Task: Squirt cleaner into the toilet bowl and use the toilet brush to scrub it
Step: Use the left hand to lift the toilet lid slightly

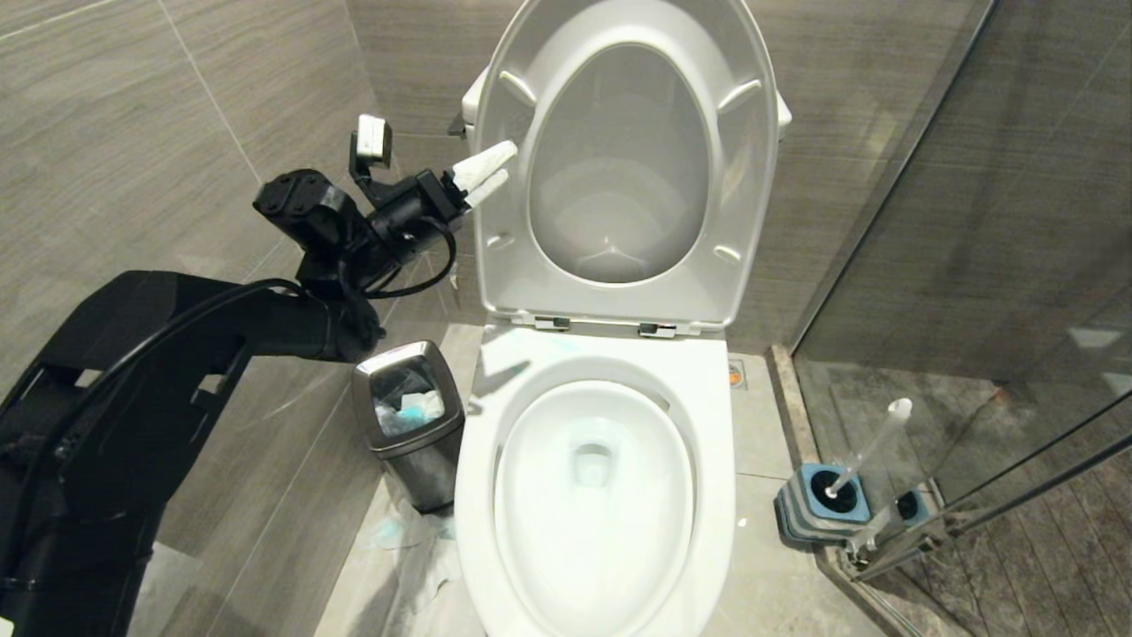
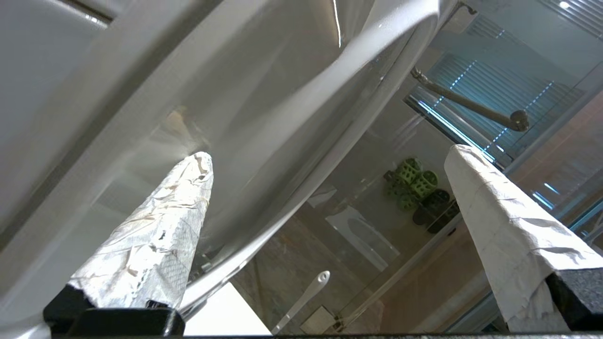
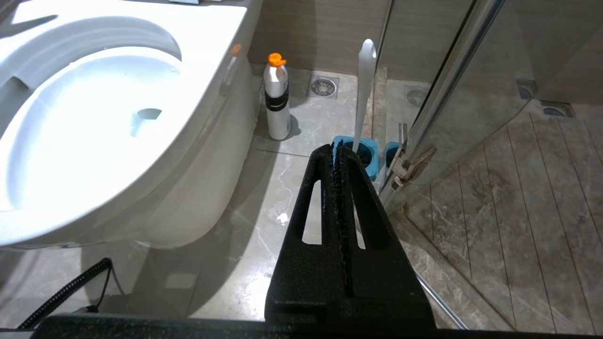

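Observation:
The toilet bowl point(image 1: 707, 416) stands white and glossy, its seat and lid point(image 1: 761, 177) raised upright. The water point(image 1: 592, 460) at its bottom looks faintly pale blue, perhaps from cleaner. My left gripper point(image 1: 506, 164) is at the lid's left edge, open, with paper-wrapped fingers point(image 2: 188, 202). In the left wrist view the lid's rim point(image 2: 301, 108) runs between them. The toilet brush point(image 1: 871, 447) stands in its blue-and-grey holder point(image 1: 818, 509) on the floor right of the bowl, its white handle point(image 3: 365, 94) upright. My right gripper point(image 3: 335, 147) hangs low beside the bowl, shut on nothing.
A small steel waste bin point(image 1: 411, 416) with tissue inside stands left of the bowl, with crumpled paper point(image 1: 416, 548) on the floor. A white bottle with an orange cap point(image 3: 276, 101) stands by the bowl's far side. A glass shower partition point(image 1: 973, 221) closes the right side.

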Controlling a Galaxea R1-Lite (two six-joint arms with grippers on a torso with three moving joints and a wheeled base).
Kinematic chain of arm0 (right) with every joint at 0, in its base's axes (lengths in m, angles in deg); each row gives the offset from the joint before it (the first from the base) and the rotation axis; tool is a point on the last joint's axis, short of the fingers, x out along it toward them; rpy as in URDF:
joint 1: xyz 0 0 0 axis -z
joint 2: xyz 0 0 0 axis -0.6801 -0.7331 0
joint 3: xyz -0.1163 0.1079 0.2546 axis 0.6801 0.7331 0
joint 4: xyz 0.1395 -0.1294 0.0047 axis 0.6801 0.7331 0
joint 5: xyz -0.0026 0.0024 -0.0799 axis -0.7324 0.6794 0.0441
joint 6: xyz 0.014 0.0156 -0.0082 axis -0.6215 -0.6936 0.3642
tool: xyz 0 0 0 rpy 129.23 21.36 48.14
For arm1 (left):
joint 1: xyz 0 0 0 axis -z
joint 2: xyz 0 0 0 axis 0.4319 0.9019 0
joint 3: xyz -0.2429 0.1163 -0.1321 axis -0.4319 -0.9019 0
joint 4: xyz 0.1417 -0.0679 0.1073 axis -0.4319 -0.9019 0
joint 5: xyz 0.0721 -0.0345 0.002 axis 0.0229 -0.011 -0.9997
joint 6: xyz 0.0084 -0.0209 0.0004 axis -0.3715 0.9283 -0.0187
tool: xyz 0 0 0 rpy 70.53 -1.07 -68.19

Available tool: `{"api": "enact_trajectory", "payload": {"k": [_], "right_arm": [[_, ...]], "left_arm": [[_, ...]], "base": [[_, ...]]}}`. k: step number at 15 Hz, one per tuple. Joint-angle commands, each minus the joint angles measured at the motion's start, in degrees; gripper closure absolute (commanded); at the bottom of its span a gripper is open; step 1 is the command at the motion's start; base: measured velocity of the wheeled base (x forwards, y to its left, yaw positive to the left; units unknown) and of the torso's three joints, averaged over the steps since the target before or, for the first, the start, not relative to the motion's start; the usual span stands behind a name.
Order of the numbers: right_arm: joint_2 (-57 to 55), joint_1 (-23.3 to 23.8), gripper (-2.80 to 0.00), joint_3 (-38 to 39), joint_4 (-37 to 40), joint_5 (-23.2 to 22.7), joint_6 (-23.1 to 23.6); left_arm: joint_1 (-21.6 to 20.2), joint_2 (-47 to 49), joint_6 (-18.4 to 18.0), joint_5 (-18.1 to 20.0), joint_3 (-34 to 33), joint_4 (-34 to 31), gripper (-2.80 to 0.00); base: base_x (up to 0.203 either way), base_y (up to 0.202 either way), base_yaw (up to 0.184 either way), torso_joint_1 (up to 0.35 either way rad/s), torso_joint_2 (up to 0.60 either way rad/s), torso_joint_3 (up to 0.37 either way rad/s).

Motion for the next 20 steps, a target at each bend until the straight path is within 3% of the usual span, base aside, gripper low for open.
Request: {"api": "enact_trajectory", "payload": {"k": [1, 2, 9, 12, 15, 18, 20], "right_arm": [[-0.05, -0.01, 0.0, 0.0, 0.01, 0.01, -0.02], [-0.09, -0.01, 0.0, 0.0, 0.02, 0.01, -0.05], [-0.09, -0.01, 0.0, 0.0, -0.07, 0.01, -0.05], [-0.09, -0.01, 0.0, 0.0, 0.02, 0.01, -0.05], [-0.09, -0.01, 0.0, 0.01, 0.0, 0.01, -0.03], [-0.09, -0.01, 0.0, 0.0, -0.06, 0.01, -0.05], [-0.09, -0.01, 0.0, 0.0, 0.02, 0.01, -0.05]], "left_arm": [[-0.47, -1.54, 0.26, 0.18, -0.97, 0.5, -2.8], [-0.57, -2.05, 0.26, 0.24, -1.17, 0.51, 0.0], [-0.44, -5.3, -0.2, 0.25, -0.97, 0.51, 0.0], [0.49, -6.16, -5.36, 0.25, -0.88, -0.04, 0.0], [1.1, -7.56, -12.9, -0.01, 0.82, -6.06, 0.0], [2.34, -10.65, -12.9, -0.4, 6.6, -12.51, 0.0], [3.14, -17.19, -9.98, -0.52, 6.94, -18.61, 0.0]], "base": [[0.0, 0.0, 0.0, 0.0, 0.0, 0.0], [0.0, 0.0, 0.0, 0.0, 0.0, 0.0], [0.0, 0.0, 0.0, 0.0, 0.0, 0.0], [0.0, 0.0, 0.0, 0.0, 0.0, 0.0], [0.0, 0.0, 0.0, 0.0, 0.0, 0.0], [0.0, 0.0, 0.0, 0.0, 0.0, 0.0], [0.0, 0.0, 0.0, 0.0, 0.0, 0.0]]}}
